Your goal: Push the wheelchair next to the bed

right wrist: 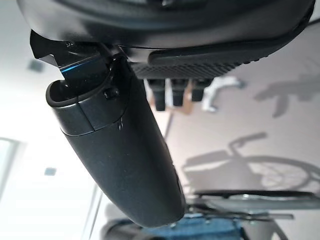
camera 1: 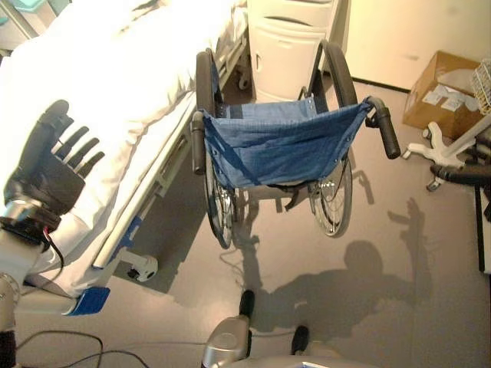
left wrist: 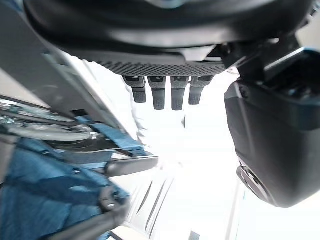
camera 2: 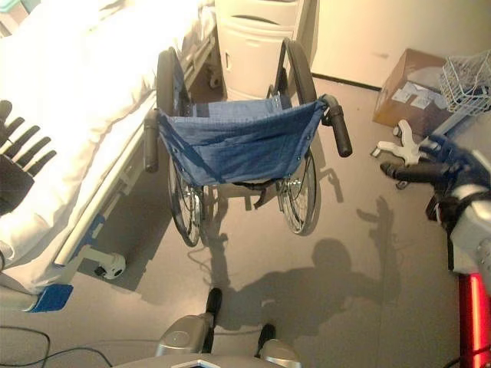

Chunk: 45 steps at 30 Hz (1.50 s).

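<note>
The robot's left hand [camera 1: 46,172] is hovering raised over the near corner of the bed, its dark fingers straight and spread, holding nothing; the right hand [camera 2: 441,165] is reaching in from the right, its fingers also extended and empty, well apart from the wheelchair. Ahead of both hands, a folding wheelchair with a blue fabric backrest, black rubber push handles and spoked silver wheels [camera 1: 280,142] is standing on the grey floor [camera 1: 368,307], its back facing the robot and its left side sitting just beside the bed frame. Its left push handle [camera 1: 198,142] is pointing down close to the white side rail, while the right push handle [camera 1: 386,126] is angling outward into open floor. The hospital bed with white sheets and a white metal side rail [camera 1: 115,100] is running along the left, a grey caster [camera 1: 144,267] showing under its near end. Beyond the wheelchair, a white plastic bedside cabinet [camera 1: 291,38] is standing against the far wall, directly ahead of the chair's front. Off to the right, a brown cardboard box [camera 1: 441,92] is sitting on the floor by the wall, with a white wheeled stand base [camera 1: 441,149] in front of it and a white wire basket [camera 2: 468,80] above it.
</note>
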Motion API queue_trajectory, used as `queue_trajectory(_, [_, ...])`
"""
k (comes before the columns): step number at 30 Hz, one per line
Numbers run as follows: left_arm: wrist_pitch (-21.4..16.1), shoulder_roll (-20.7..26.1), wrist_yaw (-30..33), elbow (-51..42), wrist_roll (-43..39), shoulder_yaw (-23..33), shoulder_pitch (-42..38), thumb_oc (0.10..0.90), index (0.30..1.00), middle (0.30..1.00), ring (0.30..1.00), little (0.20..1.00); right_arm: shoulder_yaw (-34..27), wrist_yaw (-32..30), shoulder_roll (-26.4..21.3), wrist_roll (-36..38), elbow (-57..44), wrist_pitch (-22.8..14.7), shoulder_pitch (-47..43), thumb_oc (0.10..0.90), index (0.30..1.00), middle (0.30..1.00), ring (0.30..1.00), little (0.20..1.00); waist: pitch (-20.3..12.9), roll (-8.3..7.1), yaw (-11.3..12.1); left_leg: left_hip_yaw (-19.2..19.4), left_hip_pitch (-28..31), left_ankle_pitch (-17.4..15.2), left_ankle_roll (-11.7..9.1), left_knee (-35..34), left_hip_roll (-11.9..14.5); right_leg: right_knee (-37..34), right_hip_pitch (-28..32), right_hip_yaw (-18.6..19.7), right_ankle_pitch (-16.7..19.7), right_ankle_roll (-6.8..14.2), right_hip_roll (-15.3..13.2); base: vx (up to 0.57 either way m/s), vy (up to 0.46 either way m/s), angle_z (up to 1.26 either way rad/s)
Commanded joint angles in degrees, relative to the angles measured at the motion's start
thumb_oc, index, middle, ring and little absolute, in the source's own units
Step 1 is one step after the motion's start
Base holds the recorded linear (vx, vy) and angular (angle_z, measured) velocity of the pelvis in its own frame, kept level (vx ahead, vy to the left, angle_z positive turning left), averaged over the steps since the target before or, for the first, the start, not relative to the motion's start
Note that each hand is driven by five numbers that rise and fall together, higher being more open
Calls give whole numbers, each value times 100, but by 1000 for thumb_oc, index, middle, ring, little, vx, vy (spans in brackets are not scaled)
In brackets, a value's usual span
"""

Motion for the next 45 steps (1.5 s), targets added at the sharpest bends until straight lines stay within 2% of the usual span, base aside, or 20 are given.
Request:
queue_trajectory(1, [-225, 86, -182, -166, -51, 30, 242, 800, 900, 900, 900, 900, -439, -468, -108, -93, 120, -886, 141, 800, 900, 900, 900, 900, -755, -119, 42, 234, 203, -242, -419, -123, 248, 383, -617, -172, 287, 31, -74, -59, -12, 2])
queue_trajectory(5, [41, -243, -175, -137, -155, -45, 571, 800, 900, 900, 900, 900, -625, -584, 265, 28, 256, -1082, 613, 800, 900, 900, 900, 900, -726, -129, 32, 230, 170, -224, -424, -123, 254, 367, -643, -206, 305, 45, -83, -44, -10, 1])
queue_trajectory(6, [211, -431, -259, -62, -103, -131, 777, 800, 900, 900, 900, 900, -738, -641, 488, 137, 417, -1253, 888, 800, 900, 900, 900, 900, -702, -136, 12, 238, 154, -215, -423, -120, 254, 349, -658, -223, 328, 57, -87, -46, -12, 0])
queue_trajectory(9, [546, -604, -191, 14, -260, -342, 949, 800, 900, 900, 900, 900, -727, -770, 814, 345, 653, -1386, 1161, 800, 900, 900, 900, 900, -685, -135, 1, 241, 127, -204, -423, -113, 251, 318, -680, -238, 364, 76, -92, -47, -10, -1])
queue_trajectory(11, [794, -630, 33, 127, -526, -618, 1013, 800, 900, 900, 900, 900, -478, -826, 980, 513, 909, -1472, 1249, 800, 900, 900, 900, 900, -654, -125, -15, 243, 117, -183, -421, -103, 246, 285, -690, -239, 418, 89, -98, 0, 0, 0])
queue_trajectory(14, [912, -699, 132, 477, -383, -1128, 985, 800, 900, 900, 900, 900, 30, -762, 1219, 605, 1480, -1740, 1194, 800, 900, 900, 900, 900, -601, -106, -17, 257, 109, -172, -422, -82, 250, 259, -706, -247, 484, 104, -114, 0, 0, 0])
queue_trajectory(16, [935, -746, 86, 612, -203, -1272, 946, 800, 900, 900, 900, 900, 154, -702, 1286, 593, 1623, -1757, 1154, 800, 900, 900, 900, 900, -585, -101, -16, 259, 106, -176, -422, -72, 251, 259, -710, -248, 493, 105, -119, 0, 0, 0])
queue_trajectory(20, [898, -1129, 1, 1377, 205, -2195, 675, 800, 900, 900, 900, 900, 864, -665, 1672, 735, 2253, -1932, 998, 800, 900, 900, 900, 900, -531, -76, -52, 255, 101, -185, -397, -58, 236, 242, -735, -231, 550, 107, -136, 0, 0, 0])
queue_trajectory(21, [789, -1330, 18, 1669, 149, -2571, 556, 800, 900, 900, 900, 900, 1176, -578, 1883, 827, 2501, -1972, 946, 800, 900, 900, 900, 900, -526, -67, -81, 263, 120, -186, -385, -71, 230, 234, -733, -218, 568, 109, -139, 0, 0, 0])
queue_trajectory(25, [380, -1683, -157, 2347, 667, -3072, 408, 800, 900, 900, 900, 900, 1574, -490, 2224, 864, 3032, -2024, 888, 800, 900, 900, 900, 900, -537, -54, -127, 292, 152, -207, -379, -86, 237, 252, -734, -219, 567, 117, -146, 16, 2, 0])
queue_trajectory(27, [-109, -2062, -220, 3134, 885, -3398, 162, 800, 900, 900, 900, 900, 1861, -295, 2585, 646, 3689, -2012, 713, 800, 900, 900, 900, 900, -553, -30, -160, 300, 173, -223, -367, -106, 232, 271, -739, -201, 549, 108, -143, 19, 9, 0])
queue_trajectory(31, [-600, -2410, -501, 4082, 1359, -3636, -114, 800, 900, 900, 900, 900, 2263, -104, 2971, -39, 4536, -2048, 451, 800, 900, 900, 900, 900, -577, -17, -182, 306, 206, -257, -347, -126, 223, 275, -735, -160, 536, 92, -138, 16, 13, -4])
queue_trajectory(32, [-949, -2579, -676, 4561, 1598, -3715, -222, 800, 900, 900, 900, 900, 2495, 65, 3158, -286, 4928, -1997, 357, 800, 900, 900, 900, 900, -595, -12, -196, 319, 220, -273, -342, -131, 218, 275, -736, -134, 526, 81, -135, 0, 0, 0])
queue_trajectory(33, [-1021, -2627, -702, 4680, 1639, -3719, -252, 800, 900, 900, 900, 900, 2537, 108, 3222, -339, 5019, -2025, 348, 800, 900, 900, 900, 900, -599, -10, -201, 327, 224, -279, -341, -132, 219, 276, -737, -128, 523, 77, -135, 17, 38, -5])
queue_trajectory(35, [-1436, -2887, -670, 5304, 1847, -3767, -435, 800, 900, 900, 900, 900, 2751, 170, 3529, -536, 5517, -2066, 274, 800, 900, 900, 900, 900, -629, 2, -244, 374, 242, -311, -334, -125, 219, 293, -748, -75, 503, 63, -139, 12, 41, -5])
queue_trajectory(36, [-1503, -2926, -649, 5380, 1929, -3775, -462, 800, 900, 900, 900, 900, 2770, 175, 3563, -581, 5597, -2080, 258, 800, 900, 900, 900, 900, -631, 4, -250, 381, 247, -317, -333, -124, 219, 295, -747, -68, 501, 62, -138, 26, 47, -11])
queue_trajectory(38, [-1932, -3201, -495, 6070, 2192, -3761, -668, 800, 900, 900, 900, 900, 2859, 528, 3805, -916, 6255, -2146, 171, 800, 900, 900, 900, 900, -695, 26, -300, 413, 302, -355, -326, -148, 211, 275, -725, 4, 505, 59, -132, 43, 49, -10])
queue_trajectory(40, [-2154, -3273, -459, 6267, 2471, -3752, -727, 800, 900, 900, 900, 900, 2934, 739, 3896, -1128, 6423, -2219, 148, 800, 900, 900, 900, 900, -726, 32, -321, 438, 331, -364, -335, -165, 210, 263, -711, 19, 512, 56, -132, 42, 36, -4])
queue_trajectory(41, [-2430, -3341, -287, 6407, 2713, -3785, -759, 800, 900, 900, 900, 900, 3075, 863, 4009, -1408, 6516, -2450, 148, 800, 900, 900, 900, 900, -782, 41, -342, 458, 343, -359, -342, -184, 204, 254, -710, 38, 531, 62, -137, 47, 44, -7])
queue_trajectory(45, [-2448, -3384, -613, 6725, 3088, -3868, -746, 800, 900, 900, 900, 900, 3236, 1092, 4113, -1949, 6672, -2595, 213, 800, 900, 900, 900, 900, -880, 44, -402, 514, 352, -361, -347, -201, 190, 278, -747, 78, 544, 73, -146, 22, 31, -14])
